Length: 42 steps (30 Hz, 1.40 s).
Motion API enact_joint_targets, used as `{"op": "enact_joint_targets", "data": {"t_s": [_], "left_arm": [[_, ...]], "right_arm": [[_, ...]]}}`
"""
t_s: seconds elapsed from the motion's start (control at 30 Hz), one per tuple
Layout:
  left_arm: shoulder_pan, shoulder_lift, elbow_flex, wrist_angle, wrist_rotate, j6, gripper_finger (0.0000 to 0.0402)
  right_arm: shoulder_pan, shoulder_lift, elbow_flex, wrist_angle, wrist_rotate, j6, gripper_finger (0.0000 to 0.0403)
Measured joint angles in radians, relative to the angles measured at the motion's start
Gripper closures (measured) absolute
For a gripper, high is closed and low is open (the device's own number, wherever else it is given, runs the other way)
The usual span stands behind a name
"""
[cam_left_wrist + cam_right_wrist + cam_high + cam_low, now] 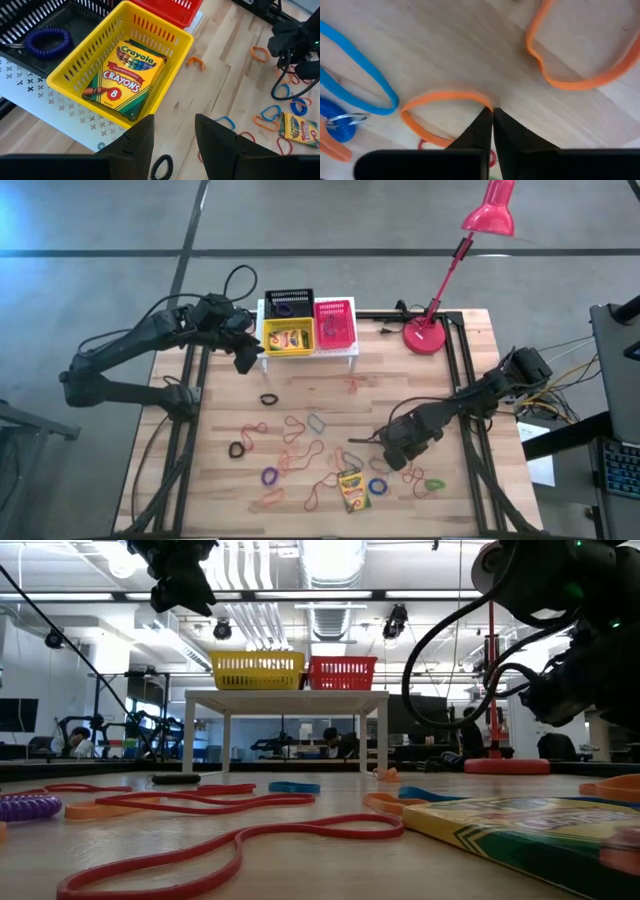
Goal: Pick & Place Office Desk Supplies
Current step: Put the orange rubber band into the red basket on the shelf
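A yellow basket [120, 65] on the white perforated stand [30, 85] holds a crayon box [125, 75]. A black basket [288, 303] and a red basket [335, 323] stand beside it. My left gripper [172, 135] hovers open above the stand's near edge, touching nothing. Another crayon box [351, 490] and many rubber bands lie flat on the table. My right gripper [492, 112] is down at the table's near right, shut on an orange rubber band [440, 100]. My right gripper pinches the orange rubber band at one end of its loop [476, 96] between its two fingertips. The fingers come from above, pointing steeply down. The rest of the band lies slack and flat on the table.
A red desk lamp [430, 335] stands at the far right. Blue [360, 85] and orange [570, 80] bands lie close around my right gripper. A blue coil [47, 40] sits in the black basket. Bare wood shows in the table's middle [400, 380].
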Motion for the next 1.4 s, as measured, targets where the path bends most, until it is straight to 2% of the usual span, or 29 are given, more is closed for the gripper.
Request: {"op": "enact_joint_targets", "data": {"t_s": [0.1, 0.23, 0.43, 0.67, 0.77, 0.93, 1.07, 1.27, 1.4], "left_arm": [[-0.001, -0.001, 0.0, 0.0, 0.005, -0.008, 0.0254], [-0.005, -0.007, 0.0, -0.01, 0.079, -0.052, 0.0255], [-0.04, -0.028, 0.0, -0.026, 0.127, -0.097, 0.0255], [-0.086, -0.054, 0.0, -0.017, 0.127, -0.099, 0.0255], [-0.092, -0.058, 0.0, -0.008, 0.126, -0.105, 0.0255], [-0.092, -0.056, -0.004, 0.01, 0.112, -0.106, 0.0255], [-0.092, -0.055, -0.011, 0.023, 0.103, -0.106, 0.0255], [-0.092, -0.055, -0.011, 0.027, 0.076, -0.106, 0.0255], [-0.092, -0.055, -0.011, 0.028, 0.07, -0.106, 0.0255]], "right_arm": [[-0.001, -0.028, 0.037, -0.004, -0.007, -0.019, 0.0394], [-0.03, -0.1, 0.123, -0.013, 0.014, -0.006, 0.0394], [-0.125, -0.167, 0.318, -0.017, 0.224, -0.009, 0.0394], [-0.279, -0.158, 0.579, -0.022, 0.562, -0.193, 0.0394], [-0.375, -0.14, 0.656, -0.024, 0.645, -0.323, 0.0394], [-0.56, -0.068, 0.76, -0.024, 0.657, -0.54, 0.0394], [-0.68, 0.023, 0.827, -0.039, 0.601, -0.666, 0.0394], [-0.783, 0.152, 0.899, -0.074, 0.52, -0.754, 0.0394], [-0.815, 0.23, 0.97, -0.179, 0.517, -0.766, 0.0393]]}}
